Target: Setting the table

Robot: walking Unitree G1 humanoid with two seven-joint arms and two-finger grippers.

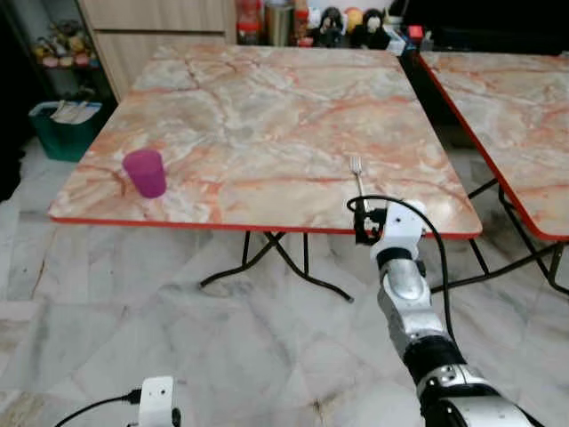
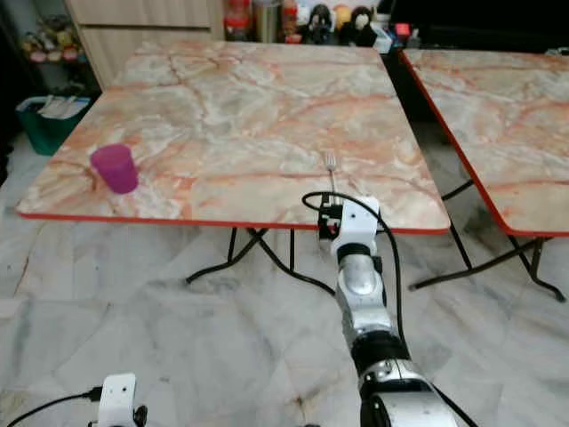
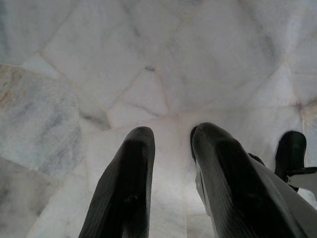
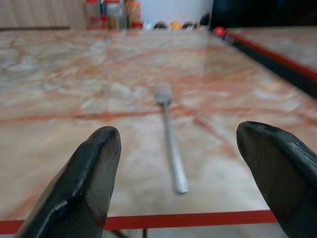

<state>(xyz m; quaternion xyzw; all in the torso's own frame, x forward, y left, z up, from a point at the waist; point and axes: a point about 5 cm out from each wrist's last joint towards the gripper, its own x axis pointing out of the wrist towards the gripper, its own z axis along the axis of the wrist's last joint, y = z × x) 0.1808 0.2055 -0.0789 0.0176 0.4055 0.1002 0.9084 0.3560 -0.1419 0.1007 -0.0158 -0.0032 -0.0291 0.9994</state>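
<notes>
1. Hovering at the near edge of the table (image 1: pixel 267 116), your right gripper (image 4: pixel 183 163) has its two black fingers spread wide and holds nothing.
2. Your fork (image 4: pixel 168 134) lies flat on the marble just beyond those fingers, handle end towards you, tines pointing away.
3. Judge it light, stiff and thin; the smooth metal looks likely to slide on polished stone, so pinch across the handle near its middle.
4. Your right wrist view shows the handle lined up between the fingers, which the head views cannot confirm.
5. Your head views add the purple cup (image 1: pixel 145 173) standing well apart near the table's left corner.
6. Your left gripper (image 3: pixel 171 163) hangs idle over the floor, fingers slightly parted.
</notes>
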